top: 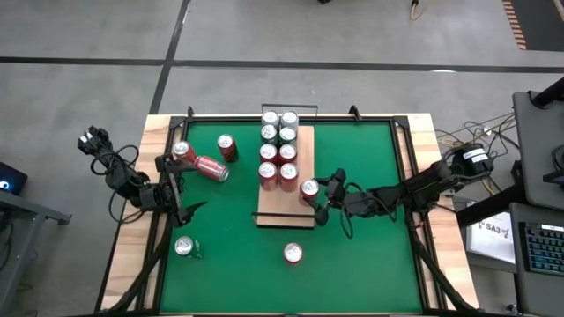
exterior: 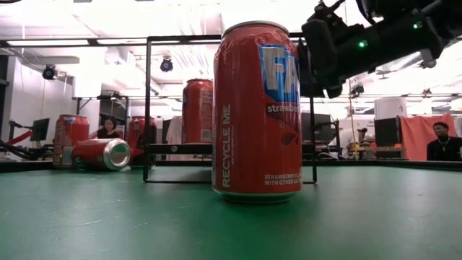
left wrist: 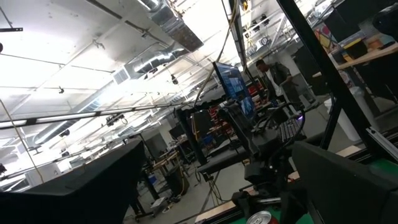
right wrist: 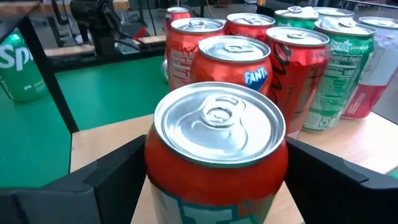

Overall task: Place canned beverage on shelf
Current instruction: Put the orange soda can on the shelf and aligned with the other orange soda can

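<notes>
A red can (right wrist: 217, 149) is seen upright on the shelf (top: 300, 216) at its right edge, just before the stacked rows. It is judged rigid, smooth, easily dented, best taken mid-wall. The right hand (top: 319, 201) brackets it, fingers spread wide against its sides; the left hand (top: 176, 198) waits released at the desk's left

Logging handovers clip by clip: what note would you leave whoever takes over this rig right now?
Right pincer: around a red can standing on the shelf at its right edge; whether it presses the can is unclear.
Left pincer: open, empty, parked at the mat's left edge.
Done: eight cans stand in two rows on the shelf, plus the red can.
Left: release and back the right arm off, then shelve the loose cans: three at upper left, one lying down, and two near the front.
</notes>
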Controlling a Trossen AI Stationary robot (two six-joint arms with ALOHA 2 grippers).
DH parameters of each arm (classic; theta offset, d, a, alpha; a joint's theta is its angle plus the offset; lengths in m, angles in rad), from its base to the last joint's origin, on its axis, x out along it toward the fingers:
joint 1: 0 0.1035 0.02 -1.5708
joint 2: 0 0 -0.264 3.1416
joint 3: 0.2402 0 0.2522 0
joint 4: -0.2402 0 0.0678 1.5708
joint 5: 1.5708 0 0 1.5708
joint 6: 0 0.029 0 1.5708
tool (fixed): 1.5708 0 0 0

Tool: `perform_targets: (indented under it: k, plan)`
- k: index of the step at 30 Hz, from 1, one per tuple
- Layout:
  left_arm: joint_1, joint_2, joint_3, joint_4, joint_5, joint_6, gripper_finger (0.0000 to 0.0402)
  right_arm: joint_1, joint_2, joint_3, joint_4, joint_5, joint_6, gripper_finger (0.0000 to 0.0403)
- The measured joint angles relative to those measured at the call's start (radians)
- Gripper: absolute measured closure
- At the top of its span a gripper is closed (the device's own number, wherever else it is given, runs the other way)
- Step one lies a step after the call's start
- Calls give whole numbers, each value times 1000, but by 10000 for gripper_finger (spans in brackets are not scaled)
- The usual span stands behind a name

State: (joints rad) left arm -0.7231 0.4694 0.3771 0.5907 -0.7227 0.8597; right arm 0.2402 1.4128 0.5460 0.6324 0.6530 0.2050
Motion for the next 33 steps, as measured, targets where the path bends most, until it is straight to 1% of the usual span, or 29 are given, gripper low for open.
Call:
perform_targets:
  k: [4,9,14,22,33]
  plan:
    - [0,0,0,0,0,0,8,0,-1,41,-102,0,30,74]
    - [0,0,0,0,0,0,8,0,-2,66,-147,-6,29,74]
    - [0,0,0,0,0,0,8,1,-32,71,-198,-8,31,74]
    - [0,0,0,0,0,-1,8,1,-112,72,-228,0,41,74]
    - [0,0,0,0,0,-1,8,1,-158,90,-236,-5,57,74]
